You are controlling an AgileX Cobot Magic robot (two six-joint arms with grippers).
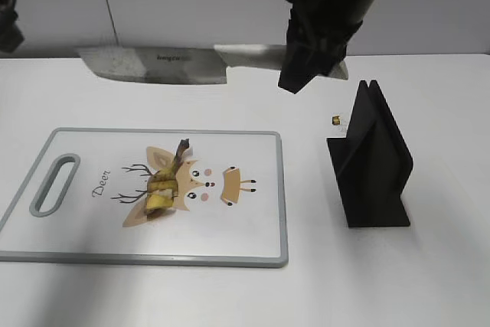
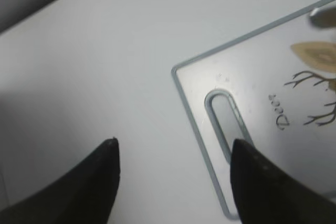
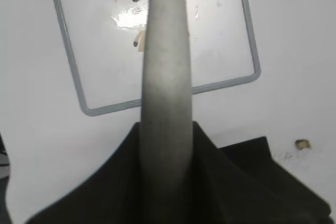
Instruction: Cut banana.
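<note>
The right end effector point(image 1: 310, 63) grips the white handle of a broad steel cleaver point(image 1: 157, 64), held in the air. The partly cut banana point(image 1: 164, 183) lies on the white deer-printed cutting board point(image 1: 92, 235), lower and to the left of it. The left end effector point(image 2: 173, 182) stands wide over the white tabletop point(image 2: 105, 77).

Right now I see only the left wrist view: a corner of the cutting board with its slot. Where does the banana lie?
Observer: The banana lies near the middle of the cutting board, on the deer drawing.
Operator: Is the knife in hand?
Observer: Yes. The right gripper holds the knife by its handle, blade level, raised beyond the board's far edge.
Operator: What stands on the right side?
Observer: A black knife stand, on the table beside the board, not touching it.
</note>
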